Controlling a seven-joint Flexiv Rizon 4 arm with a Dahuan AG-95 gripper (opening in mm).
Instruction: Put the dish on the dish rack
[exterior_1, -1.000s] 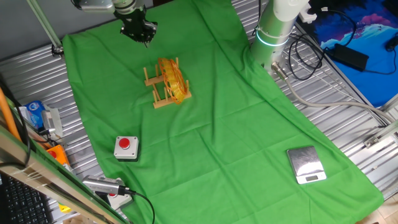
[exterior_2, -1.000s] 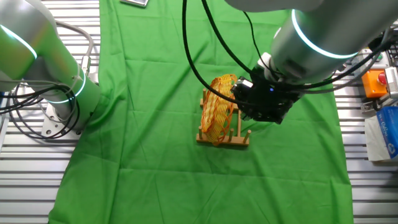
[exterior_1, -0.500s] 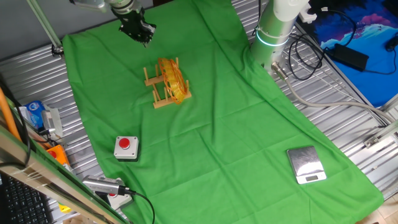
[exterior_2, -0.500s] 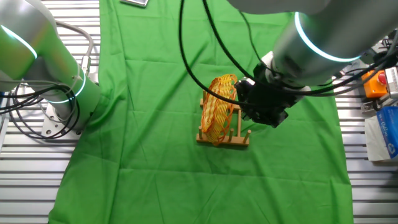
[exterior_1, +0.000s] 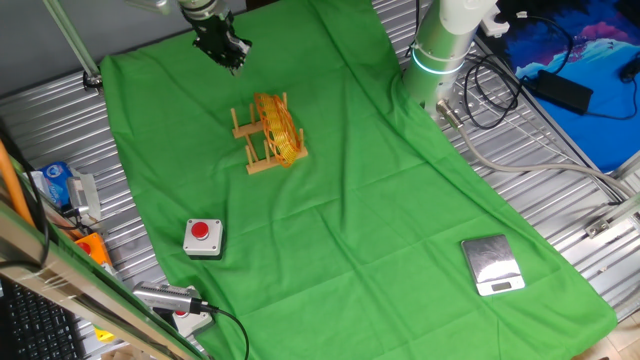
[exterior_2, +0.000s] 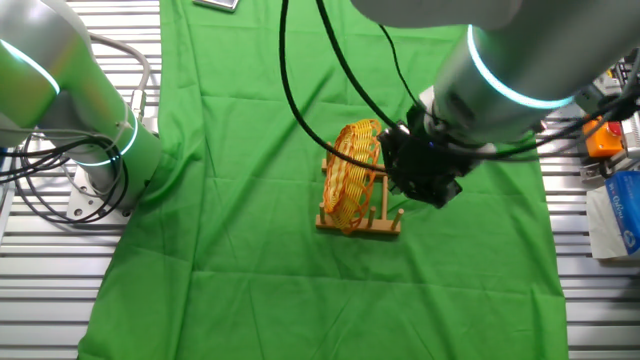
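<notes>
Wrinkled green cloth (exterior_1: 380, 200); woven dish (exterior_1: 278, 128) upright in wooden dish rack (exterior_1: 252, 140); claw (exterior_1: 228, 55) state unclear.

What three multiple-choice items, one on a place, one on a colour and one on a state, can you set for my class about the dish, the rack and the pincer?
1. Where is the dish?
A. flat on the cloth
B. standing on edge in the dish rack
C. held in the pincer

2. What colour is the round button on the small grey box?
A. red
B. blue
C. yellow

3. How does the pincer stand relative to the dish?
A. clamped on its rim
B. pressing it down
C. apart from it, holding nothing

Key:
1 B, the wicker dish sits upright between the wooden pegs.
2 A, the box near the cloth's edge carries a red button.
3 C, in one fixed view green cloth shows between the pincer and the dish.
</notes>
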